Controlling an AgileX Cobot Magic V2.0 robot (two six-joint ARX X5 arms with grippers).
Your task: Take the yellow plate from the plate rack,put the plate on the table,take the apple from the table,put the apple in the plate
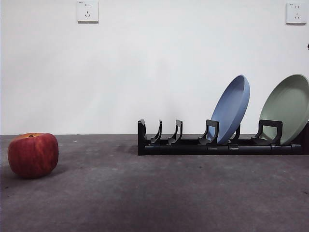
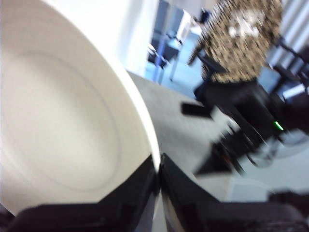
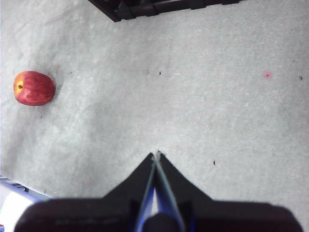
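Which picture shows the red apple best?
The front view: the apple sits near and large on the table, stem and streaks clear. The right wrist view shows it small and far off. The left wrist view shows none of it.

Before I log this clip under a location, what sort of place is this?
Probably a lab or office test bench, not a home kitchen: a bare white wall with sockets, a dark grey table holding only a plate rack and an apple, and blurred office furniture in the left wrist view.
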